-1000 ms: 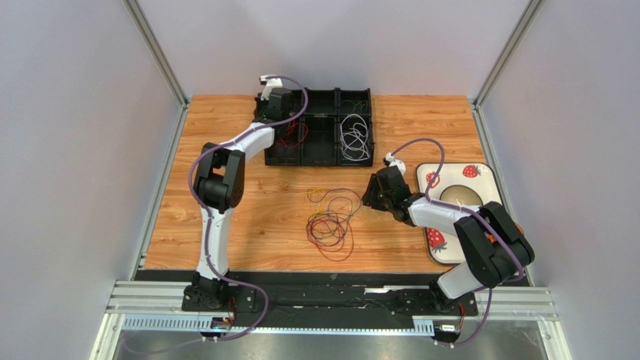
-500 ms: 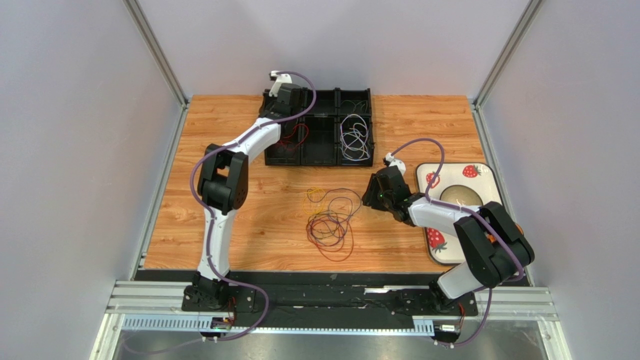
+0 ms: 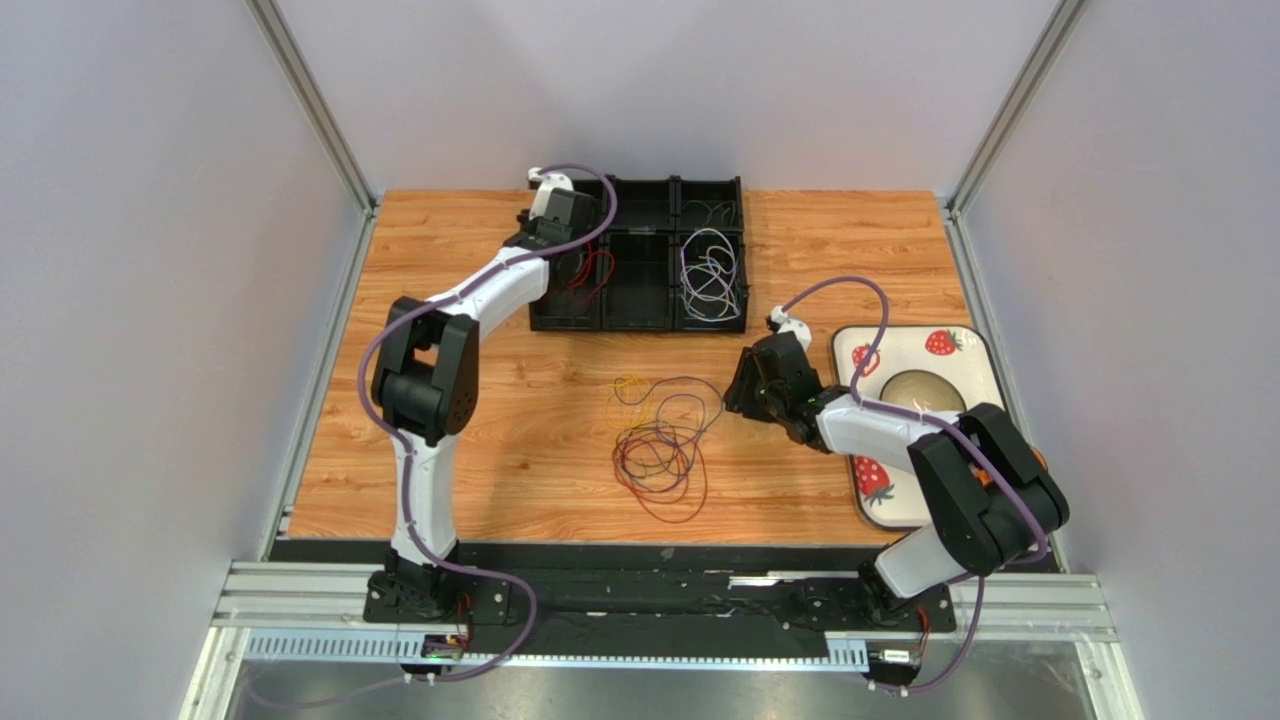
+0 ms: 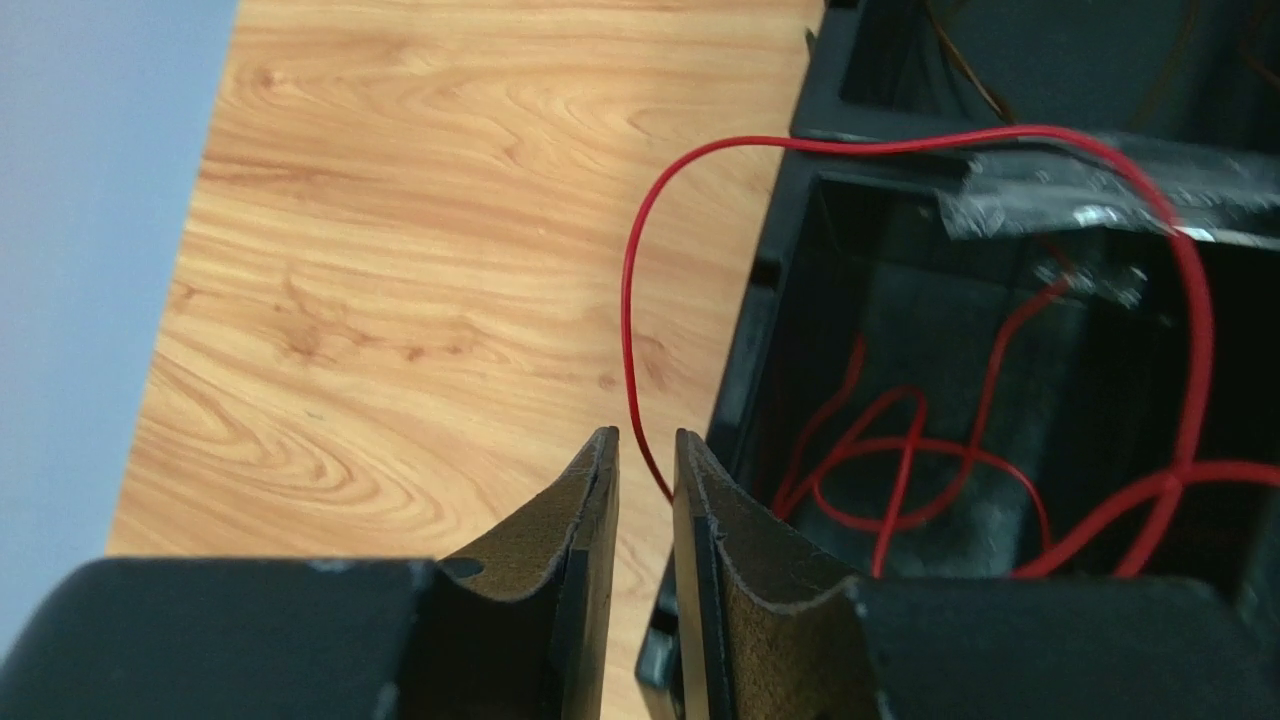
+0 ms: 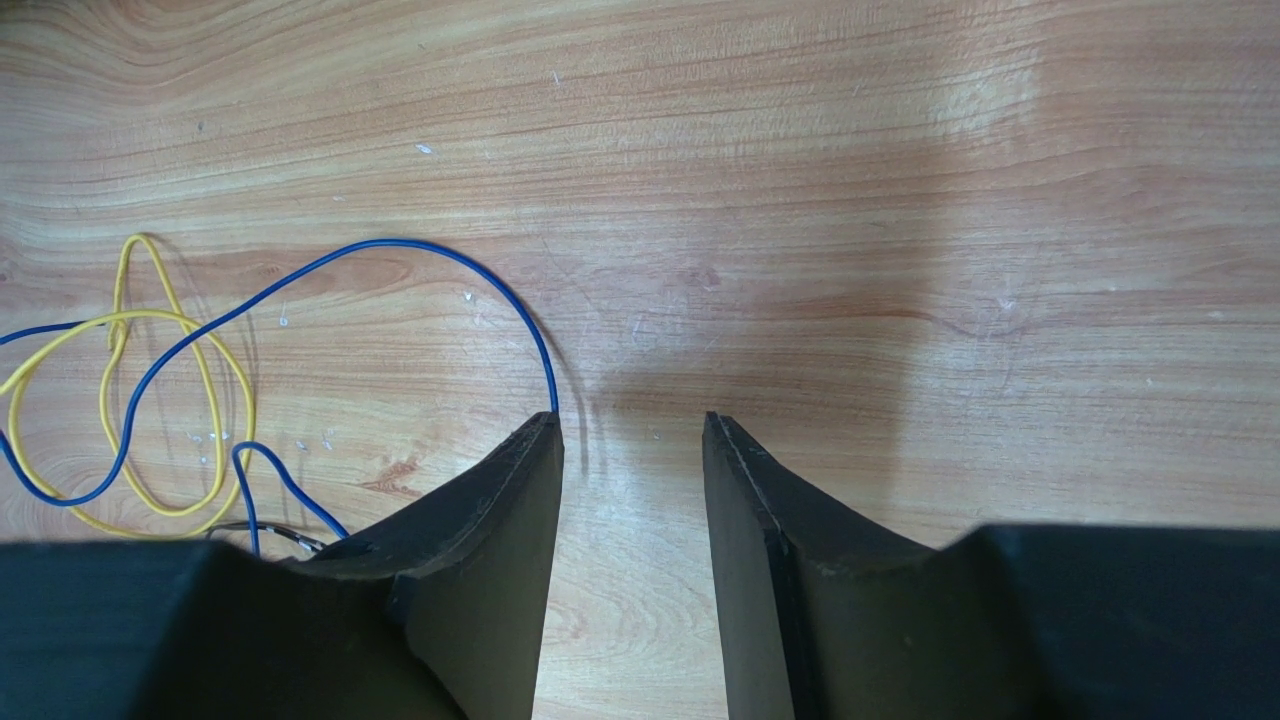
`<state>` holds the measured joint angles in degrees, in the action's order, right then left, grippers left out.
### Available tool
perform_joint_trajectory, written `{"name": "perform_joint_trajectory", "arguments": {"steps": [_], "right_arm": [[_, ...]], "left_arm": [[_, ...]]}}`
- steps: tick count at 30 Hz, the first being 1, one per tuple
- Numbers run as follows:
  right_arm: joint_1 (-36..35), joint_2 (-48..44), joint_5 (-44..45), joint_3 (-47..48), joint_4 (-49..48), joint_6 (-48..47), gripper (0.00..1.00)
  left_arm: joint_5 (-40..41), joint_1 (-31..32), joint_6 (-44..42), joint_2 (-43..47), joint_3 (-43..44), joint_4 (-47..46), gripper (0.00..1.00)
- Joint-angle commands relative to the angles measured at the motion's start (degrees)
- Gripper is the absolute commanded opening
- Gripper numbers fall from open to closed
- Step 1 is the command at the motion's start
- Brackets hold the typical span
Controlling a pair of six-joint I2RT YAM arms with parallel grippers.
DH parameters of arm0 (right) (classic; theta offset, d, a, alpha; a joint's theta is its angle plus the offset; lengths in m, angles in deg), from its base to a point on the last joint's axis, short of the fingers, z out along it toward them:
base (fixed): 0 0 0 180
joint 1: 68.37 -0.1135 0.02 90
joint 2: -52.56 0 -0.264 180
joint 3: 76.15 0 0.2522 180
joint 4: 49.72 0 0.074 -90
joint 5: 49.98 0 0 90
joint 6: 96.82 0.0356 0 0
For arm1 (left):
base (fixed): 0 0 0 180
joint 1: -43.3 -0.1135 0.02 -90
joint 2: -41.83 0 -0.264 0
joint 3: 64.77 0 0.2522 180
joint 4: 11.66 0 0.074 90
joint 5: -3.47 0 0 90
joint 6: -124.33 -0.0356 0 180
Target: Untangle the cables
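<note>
My left gripper (image 3: 550, 225) hangs at the left edge of the black tray (image 3: 639, 192). In the left wrist view its jaws (image 4: 646, 438) stand a narrow gap apart, and a red cable (image 4: 628, 300) runs between the tips, arches over the tray wall and coils in the left compartment (image 3: 589, 270). White cables (image 3: 709, 278) lie in a right compartment. A tangle of dark purple and red cables (image 3: 661, 453) with a yellow cable (image 3: 628, 390) lies mid-table. My right gripper (image 3: 744, 393) is open just right of it. In the right wrist view (image 5: 631, 423) a blue cable (image 5: 451, 263) ends at its left fingertip, beside the yellow cable (image 5: 120, 323).
A strawberry-patterned plate (image 3: 962, 353) lies at the right edge of the wooden table, under my right arm. Metal frame posts and grey walls enclose the table on three sides.
My left gripper moved a little toward the front of the table and turned slightly. The right arm and the tangle have not moved.
</note>
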<state>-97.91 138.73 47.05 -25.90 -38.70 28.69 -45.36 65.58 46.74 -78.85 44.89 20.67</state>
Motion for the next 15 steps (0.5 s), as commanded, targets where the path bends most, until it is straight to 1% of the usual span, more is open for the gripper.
{"name": "perform_joint_trajectory", "arguments": {"steps": [1,4,5,8,10,12,13,15], "right_arm": [[-0.3,-0.1,1.3,1.6,-0.9,-0.4,0.43],[-0.4,-0.1,1.2,1.6,-1.0,-0.4,0.43],[-0.4,-0.1,1.2,1.6,-0.9,-0.4,0.43],[-0.4,-0.1,1.4,1.6,-0.9,-0.4,0.43],[-0.5,-0.1,1.4,1.6,-1.0,-0.4,0.43],[-0.5,0.0,1.4,1.7,-0.9,-0.4,0.43],[-0.4,0.0,1.4,1.7,-0.9,-0.5,0.43],[-0.5,-0.1,1.5,1.7,-0.9,-0.5,0.43]], "left_arm": [[-8.7,0.6,3.6,8.1,-2.7,-1.3,0.28],[-13.6,0.6,2.4,8.7,-2.9,-1.9,0.31],[-14.6,0.6,2.2,8.7,-2.8,-1.9,0.36],[-18.0,0.6,2.8,9.1,-3.2,-2.2,0.38],[-20.7,0.6,3.4,9.6,-4.4,-4.0,0.34],[-22.4,0.7,4.2,9.0,-4.6,-4.8,0.24],[-23.5,0.7,4.6,8.5,-4.4,-4.7,0.17],[-24.2,0.6,6.0,6.5,-3.0,-3.5,0.12]]}}
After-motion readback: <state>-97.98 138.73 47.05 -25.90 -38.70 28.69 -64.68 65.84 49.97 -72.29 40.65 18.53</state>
